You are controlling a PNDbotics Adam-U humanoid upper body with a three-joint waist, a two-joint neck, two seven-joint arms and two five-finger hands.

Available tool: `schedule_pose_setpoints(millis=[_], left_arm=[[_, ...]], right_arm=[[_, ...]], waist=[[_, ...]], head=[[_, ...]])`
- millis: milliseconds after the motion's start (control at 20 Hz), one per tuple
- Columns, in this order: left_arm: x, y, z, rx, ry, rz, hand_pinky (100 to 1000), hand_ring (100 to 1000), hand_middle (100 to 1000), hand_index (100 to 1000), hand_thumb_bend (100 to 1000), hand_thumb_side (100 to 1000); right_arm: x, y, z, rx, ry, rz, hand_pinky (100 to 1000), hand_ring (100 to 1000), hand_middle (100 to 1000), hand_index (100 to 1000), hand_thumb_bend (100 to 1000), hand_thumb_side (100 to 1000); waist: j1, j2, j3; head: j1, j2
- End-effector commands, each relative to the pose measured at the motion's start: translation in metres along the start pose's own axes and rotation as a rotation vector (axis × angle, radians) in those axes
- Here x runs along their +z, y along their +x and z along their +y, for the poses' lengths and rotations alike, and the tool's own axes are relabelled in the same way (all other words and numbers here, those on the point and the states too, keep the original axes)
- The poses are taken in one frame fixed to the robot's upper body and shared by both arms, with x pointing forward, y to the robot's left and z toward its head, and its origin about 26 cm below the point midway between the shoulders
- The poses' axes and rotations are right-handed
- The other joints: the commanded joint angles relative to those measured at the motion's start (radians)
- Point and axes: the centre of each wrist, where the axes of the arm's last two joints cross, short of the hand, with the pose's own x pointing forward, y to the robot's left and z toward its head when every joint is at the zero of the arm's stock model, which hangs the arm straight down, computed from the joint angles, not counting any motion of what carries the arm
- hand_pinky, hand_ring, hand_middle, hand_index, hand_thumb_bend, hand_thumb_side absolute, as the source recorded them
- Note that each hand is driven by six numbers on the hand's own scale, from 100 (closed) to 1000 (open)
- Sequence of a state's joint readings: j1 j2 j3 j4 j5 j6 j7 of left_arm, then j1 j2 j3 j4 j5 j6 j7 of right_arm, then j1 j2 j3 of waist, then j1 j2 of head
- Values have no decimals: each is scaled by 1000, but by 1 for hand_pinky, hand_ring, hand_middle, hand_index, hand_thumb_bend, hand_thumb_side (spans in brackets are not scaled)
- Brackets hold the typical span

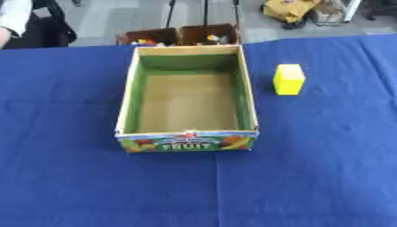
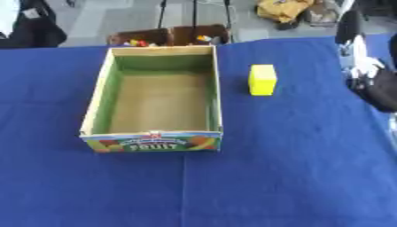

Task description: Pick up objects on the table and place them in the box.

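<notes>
An open cardboard box with green inner walls and a "FRUIT" label on its front stands in the middle of the blue table; its brown floor shows bare. A yellow block stands upright on the cloth just right of the box, apart from it. My right hand, black with silver parts, comes in at the right edge of the right eye view, to the right of the block and not touching it. It is blurred, so its shape is unclear. My left hand shows in neither view.
The blue cloth covers the whole table. Two brown crates holding small coloured things sit just beyond the far edge, behind the box. A yellow bag lies on the floor farther back.
</notes>
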State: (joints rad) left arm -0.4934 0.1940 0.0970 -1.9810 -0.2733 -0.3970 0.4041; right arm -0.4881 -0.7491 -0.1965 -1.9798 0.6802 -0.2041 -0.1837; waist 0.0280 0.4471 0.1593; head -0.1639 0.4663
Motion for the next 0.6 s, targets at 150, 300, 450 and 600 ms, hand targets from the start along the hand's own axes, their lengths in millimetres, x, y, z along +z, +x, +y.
schedule_pose_setpoints(millis=[150, 300, 450, 600], left_arm=[[-7, 5, 4, -4, -25, -32, 482, 782, 839, 897, 100, 1000], [-7, 5, 3, -2, -31, -32, 482, 782, 839, 897, 100, 1000], [-6, 5, 3, 0, -37, -31, 482, 782, 839, 897, 100, 1000], [-6, 5, 3, 2, -43, -30, 481, 782, 839, 897, 100, 1000]], right_arm=[[-30, -7, -18, 139, 177, -15, 664, 777, 760, 868, 160, 1000], [-42, -23, -19, 184, 284, -9, 669, 792, 776, 873, 187, 1000], [-50, -41, -17, 227, 383, -3, 675, 804, 788, 880, 218, 1000], [-55, -59, -11, 259, 475, 11, 687, 818, 801, 889, 285, 1000]], waist=[[-16, -26, 6], [-18, -30, 10], [-21, -33, 13], [-22, -37, 17]], head=[[-8, 4], [-11, 6], [-15, 8], [-18, 9]])
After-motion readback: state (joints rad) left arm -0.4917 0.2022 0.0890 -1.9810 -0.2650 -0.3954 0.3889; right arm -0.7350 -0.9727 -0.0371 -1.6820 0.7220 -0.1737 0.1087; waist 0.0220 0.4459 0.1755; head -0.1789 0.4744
